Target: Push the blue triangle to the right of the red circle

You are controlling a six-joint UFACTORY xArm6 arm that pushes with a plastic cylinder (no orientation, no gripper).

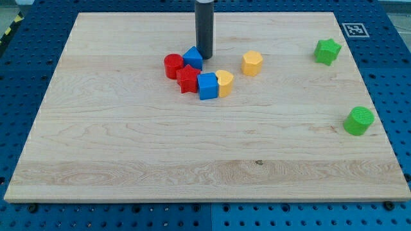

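The blue triangle (192, 58) lies on the wooden board (128, 141), touching the right side of the red circle (172, 65). My tip (205, 57) comes down from the view's top and stands right against the blue triangle's right side. Just below them sit a red star-like block (188, 80), a blue cube (207, 86) and a yellow block (224, 83), packed close together in one cluster.
A second yellow block (252, 63) lies to the right of my tip. A green star (327, 51) sits near the board's top right and a green cylinder (358, 120) near its right edge. A marker tag (354, 29) is beyond the top right corner.
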